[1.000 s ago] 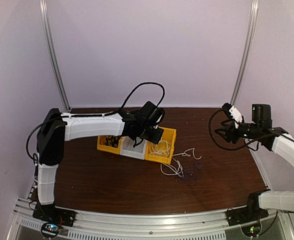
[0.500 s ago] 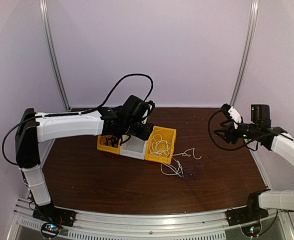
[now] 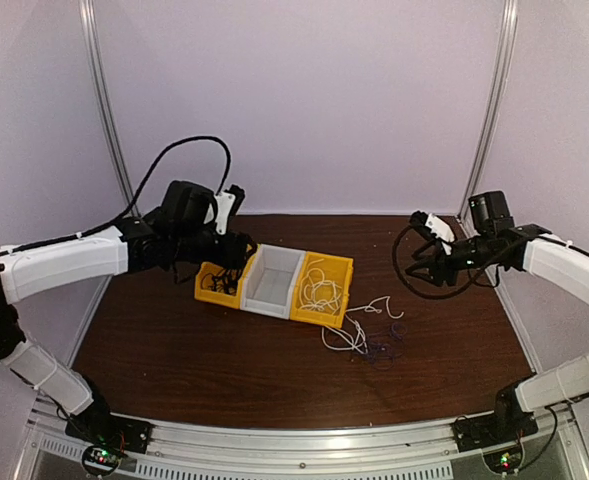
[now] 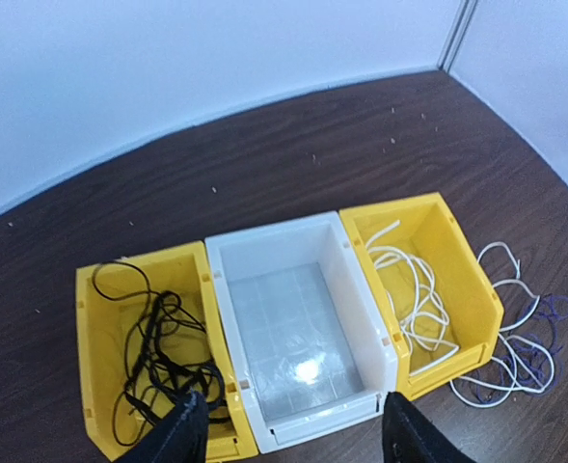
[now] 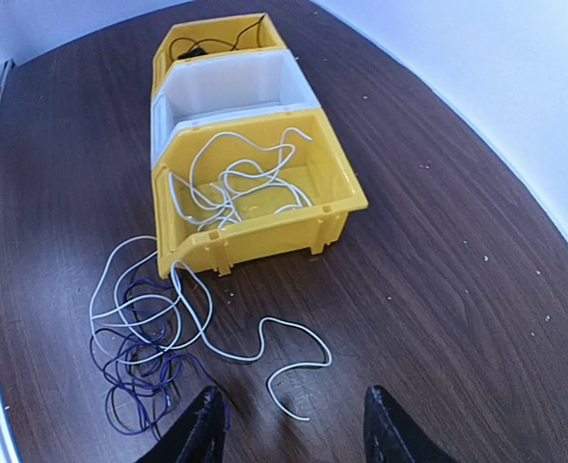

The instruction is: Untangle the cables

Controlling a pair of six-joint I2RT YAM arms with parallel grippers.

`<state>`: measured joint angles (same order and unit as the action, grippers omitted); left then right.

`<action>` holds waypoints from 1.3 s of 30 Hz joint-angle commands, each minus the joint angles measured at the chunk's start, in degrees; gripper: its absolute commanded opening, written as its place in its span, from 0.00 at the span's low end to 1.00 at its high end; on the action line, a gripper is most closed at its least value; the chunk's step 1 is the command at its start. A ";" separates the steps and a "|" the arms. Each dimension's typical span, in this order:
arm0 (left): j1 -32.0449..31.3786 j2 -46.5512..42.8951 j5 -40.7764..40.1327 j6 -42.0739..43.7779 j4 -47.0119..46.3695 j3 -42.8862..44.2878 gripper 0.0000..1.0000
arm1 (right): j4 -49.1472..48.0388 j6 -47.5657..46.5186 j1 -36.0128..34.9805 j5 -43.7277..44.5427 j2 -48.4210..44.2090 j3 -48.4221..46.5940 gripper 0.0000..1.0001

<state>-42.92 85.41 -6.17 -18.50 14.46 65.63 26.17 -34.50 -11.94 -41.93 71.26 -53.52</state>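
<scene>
A smooth, boxy white bin stands between two matching yellow plastic ones on a dark wood-grain table. In the left-hand yellow bin beside it, thin black cables lie knotted. In the right-hand yellow bin, a white cable curls in loose loops. More loops lie on the table just beyond, tangled with a wiry purple cable. The left gripper hangs up and left of the white bin, the right gripper well to its right, both pincers spread apart, empty.

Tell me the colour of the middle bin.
White middle bin; clearest in the left wrist view.
</scene>
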 commanded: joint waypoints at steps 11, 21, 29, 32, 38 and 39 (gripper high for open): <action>5.39 -9.17 5.79 4.19 -11.59 -7.45 0.64 | 12.59 -9.05 -16.40 6.71 15.93 -9.37 0.54; 5.39 -10.76 5.05 4.75 -12.03 -8.06 0.64 | 9.03 -6.01 -17.59 9.60 21.23 -9.48 0.54; 5.39 -10.57 5.38 4.85 -12.08 -8.06 0.64 | 6.73 -4.41 -17.60 10.49 22.90 -9.94 0.50; 5.39 -10.43 5.39 4.92 -12.09 -8.09 0.64 | 5.71 -3.81 -17.59 11.04 23.33 -9.86 0.47; 5.39 -10.09 5.80 5.18 -12.17 -8.06 0.64 | 4.90 -3.03 -17.59 11.13 23.96 -10.23 0.28; 5.39 -10.00 6.01 5.28 -12.17 -8.06 0.64 | 4.99 -3.03 -17.59 10.98 23.86 -10.39 0.21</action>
<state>-37.80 75.55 -1.19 -14.39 5.58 57.76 32.32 -38.41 -29.26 -31.62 94.78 -61.98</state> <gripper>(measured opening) 0.641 0.300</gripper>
